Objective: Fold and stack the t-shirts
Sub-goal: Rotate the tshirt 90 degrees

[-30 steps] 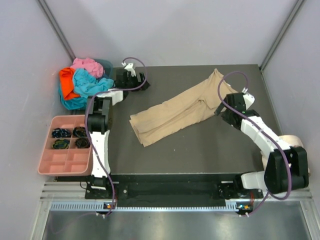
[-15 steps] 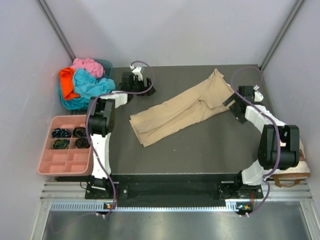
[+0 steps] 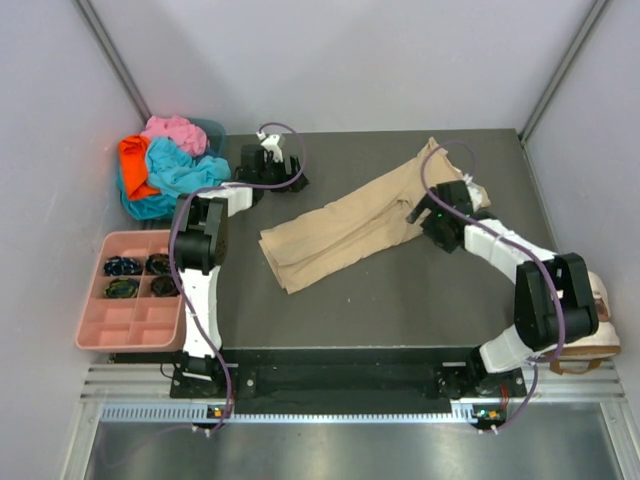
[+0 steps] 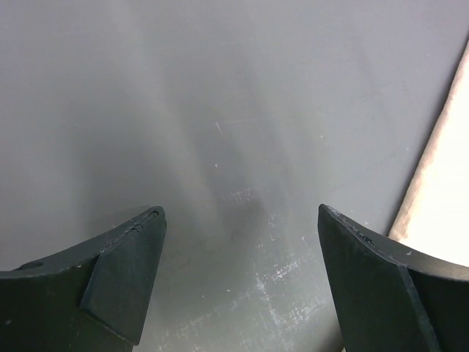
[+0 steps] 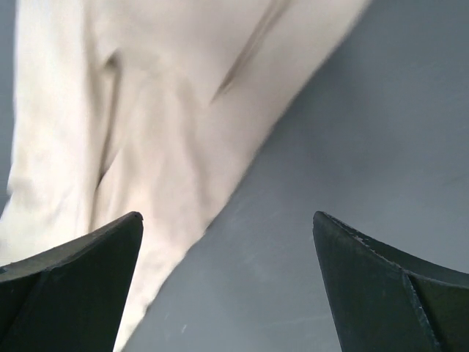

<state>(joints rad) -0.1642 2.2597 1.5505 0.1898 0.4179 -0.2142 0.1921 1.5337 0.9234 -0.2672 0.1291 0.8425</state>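
Observation:
The tan t-shirt (image 3: 350, 225) lies bunched in a long diagonal strip across the dark table, from front left to back right. It shows in the right wrist view (image 5: 146, 110) and at the edge of the left wrist view (image 4: 443, 198). The turquoise shirt (image 3: 178, 168), orange shirt (image 3: 133, 163) and pink shirt (image 3: 172, 131) are heaped at the back left corner. My left gripper (image 3: 297, 181) (image 4: 242, 220) is open and empty over bare table, left of the tan shirt. My right gripper (image 3: 418, 213) (image 5: 227, 220) is open and empty at the tan shirt's right-hand edge.
A pink compartment tray (image 3: 135, 300) with dark items in its back cells stands off the table's left edge. Grey walls close in the back and both sides. A cream and brown bag lies partly hidden behind the right arm at the right edge.
My right gripper swung out toward the right wall, then came back left to the tan shirt's edge. My left gripper shifted slightly right along the back of the table.

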